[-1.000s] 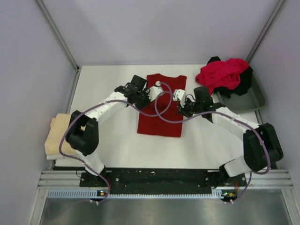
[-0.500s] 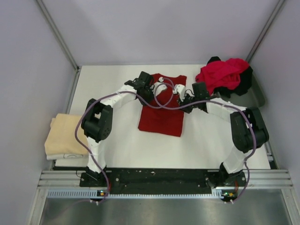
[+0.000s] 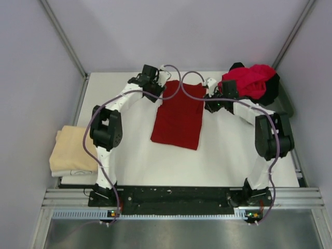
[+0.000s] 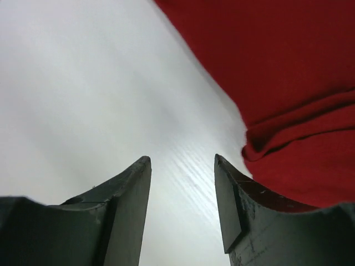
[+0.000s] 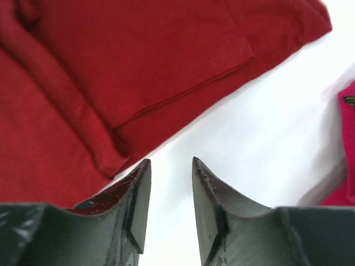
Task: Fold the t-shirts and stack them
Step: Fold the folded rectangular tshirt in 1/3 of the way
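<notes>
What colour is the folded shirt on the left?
The folded shirt is pale beige; top external view.

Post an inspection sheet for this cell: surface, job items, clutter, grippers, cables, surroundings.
Surface: white table, no spills seen.
Job's things: maroon shirt flat mid-table, sides folded in; beige shirt folded at the left edge; bright red shirt bunched over the black shirt, far right.
Clutter: grey tray under that pile; nothing else seen.
Grippers: left gripper open, empty, at the maroon shirt's left side; right gripper open, empty, at its right side.
Cables: purple cables loop over the maroon shirt's far end.
Surroundings: pale enclosure walls; metal frame rails along the sides and front.
</notes>
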Robot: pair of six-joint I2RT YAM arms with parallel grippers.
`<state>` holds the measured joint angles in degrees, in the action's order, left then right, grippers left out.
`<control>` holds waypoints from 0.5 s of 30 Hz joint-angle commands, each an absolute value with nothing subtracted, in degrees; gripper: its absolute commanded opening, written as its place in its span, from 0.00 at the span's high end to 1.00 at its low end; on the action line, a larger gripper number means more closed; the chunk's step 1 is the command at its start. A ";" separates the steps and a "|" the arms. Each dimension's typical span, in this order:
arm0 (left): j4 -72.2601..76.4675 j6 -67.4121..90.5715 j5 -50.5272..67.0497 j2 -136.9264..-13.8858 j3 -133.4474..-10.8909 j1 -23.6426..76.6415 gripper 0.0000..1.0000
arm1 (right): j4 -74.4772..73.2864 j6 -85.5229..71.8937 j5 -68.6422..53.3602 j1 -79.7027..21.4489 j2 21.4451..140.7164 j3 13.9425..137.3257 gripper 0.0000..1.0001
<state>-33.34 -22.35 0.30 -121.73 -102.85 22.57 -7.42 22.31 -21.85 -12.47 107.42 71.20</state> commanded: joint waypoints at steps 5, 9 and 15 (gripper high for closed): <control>-31.02 -36.43 23.93 -97.95 -85.57 20.83 0.48 | 1.40 41.80 -32.06 -23.36 75.44 46.70 0.46; -29.72 -52.70 36.64 -86.78 -66.49 21.18 0.41 | -7.19 52.45 -27.28 -32.76 69.88 39.82 0.42; -22.07 -57.92 29.38 -86.83 -53.89 25.13 0.11 | -6.51 53.88 -17.41 -39.63 74.61 37.62 0.42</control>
<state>-28.77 -50.74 30.46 -83.81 -58.61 22.68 -5.96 49.04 -24.21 -37.17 70.96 38.35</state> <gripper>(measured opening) 0.828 0.580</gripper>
